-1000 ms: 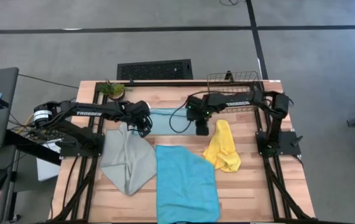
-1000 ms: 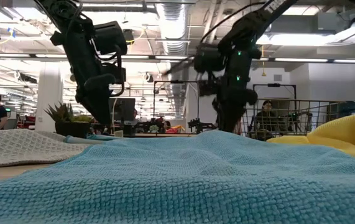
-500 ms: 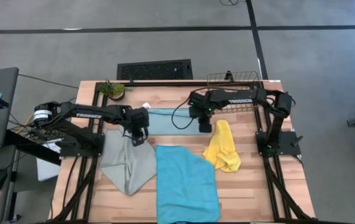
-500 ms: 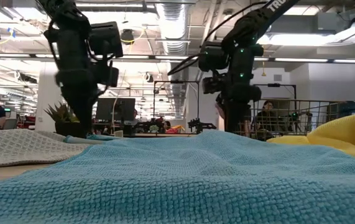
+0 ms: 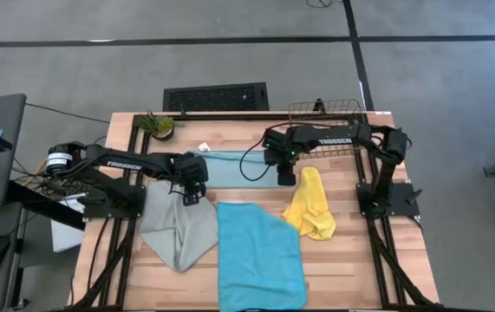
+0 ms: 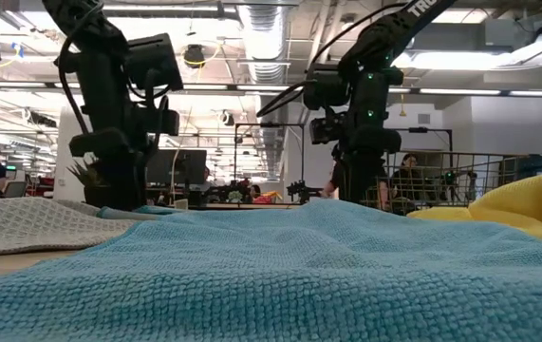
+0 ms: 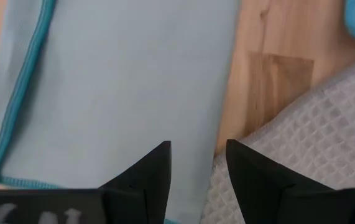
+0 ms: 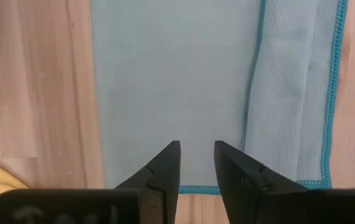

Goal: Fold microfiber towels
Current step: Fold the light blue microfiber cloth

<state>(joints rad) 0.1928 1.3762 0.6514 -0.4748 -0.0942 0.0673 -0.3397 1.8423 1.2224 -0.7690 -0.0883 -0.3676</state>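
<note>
A pale blue towel [image 5: 234, 166] lies flat on the wood at the far middle of the table, one strip along a hemmed side folded over [image 8: 295, 93]. My left gripper [image 7: 198, 146] is open and points down over the towel's left end, beside the grey-green towel [image 7: 308, 143]. My right gripper [image 8: 196, 144] points down over the towel's right end, its fingers a little apart with nothing between them. The grey-green towel [image 5: 178, 227], a cyan-blue towel [image 5: 260, 256] and a crumpled yellow towel [image 5: 309, 206] lie nearer the front.
A wire mesh basket [image 5: 325, 113] stands at the far right edge and a small potted plant [image 5: 156, 126] at the far left. The cyan-blue towel [image 6: 271, 275] reaches the near edge. Bare wood [image 5: 351, 269] shows at the near right.
My left gripper has moved toward the table's left and near edges and sunk a little, rolling about its own axis, from over the pale blue towel to its left end. Its fingers have stayed open. The towels have not moved.
</note>
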